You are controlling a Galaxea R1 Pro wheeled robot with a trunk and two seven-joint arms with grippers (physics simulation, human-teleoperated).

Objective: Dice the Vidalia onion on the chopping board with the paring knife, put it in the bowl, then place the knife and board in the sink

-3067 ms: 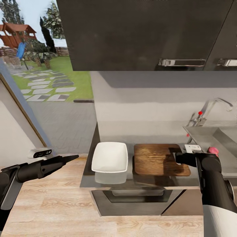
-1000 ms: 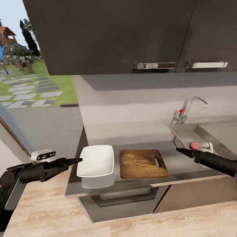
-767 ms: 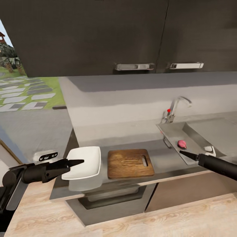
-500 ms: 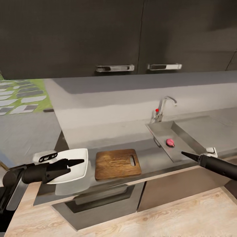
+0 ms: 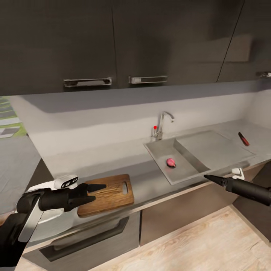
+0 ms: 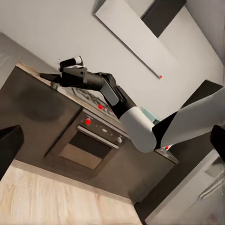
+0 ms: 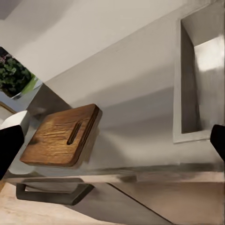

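I see the onion (image 5: 171, 162) in the sink (image 5: 162, 152), board (image 5: 108, 190) on the counter (image 5: 146, 177); my left end effector (image 5: 98, 190) stands wide, my right end effector (image 5: 207, 176) wide too, empty.

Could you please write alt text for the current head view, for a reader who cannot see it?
A pink onion lies in the steel sink of a grey countertop, with the right pincer near the sink's front edge. The left pincer hovers over the wooden chopping board; a knife lies far right.
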